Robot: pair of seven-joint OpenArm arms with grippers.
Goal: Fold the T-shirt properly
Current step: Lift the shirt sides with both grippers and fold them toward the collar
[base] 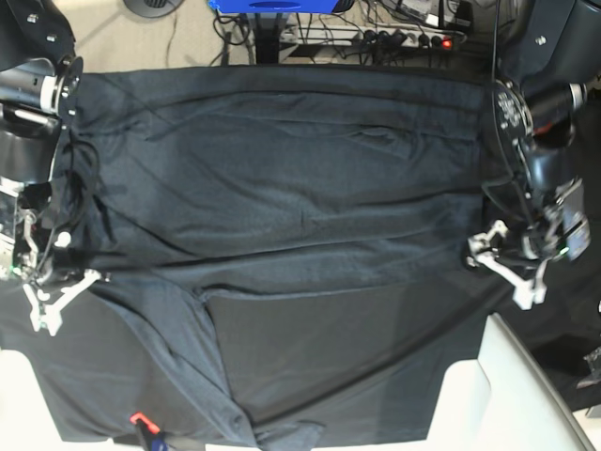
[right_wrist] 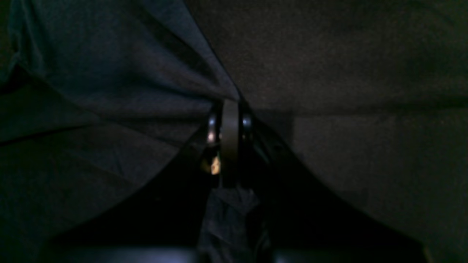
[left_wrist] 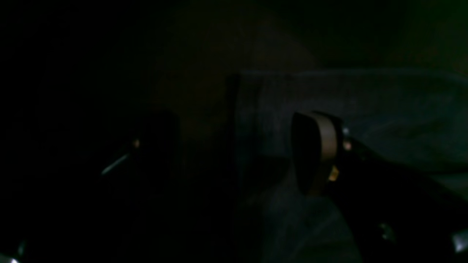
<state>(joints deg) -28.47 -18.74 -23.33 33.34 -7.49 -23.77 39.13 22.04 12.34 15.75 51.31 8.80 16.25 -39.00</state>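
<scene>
Right pincer (right_wrist: 229, 109) pinching T-shirt (base: 282, 188): dark grey, wrinkled, spread wide; left pincer (base: 507, 263) spread.

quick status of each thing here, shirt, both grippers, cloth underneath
T-shirt: spread wide across the table, partly folded, creased, one edge pinched.
Right gripper: jaws shut on the T-shirt's edge.
Left gripper: jaws open, holding nothing, at the T-shirt's other side.
Black tablecloth: lying flat under the T-shirt.
</scene>
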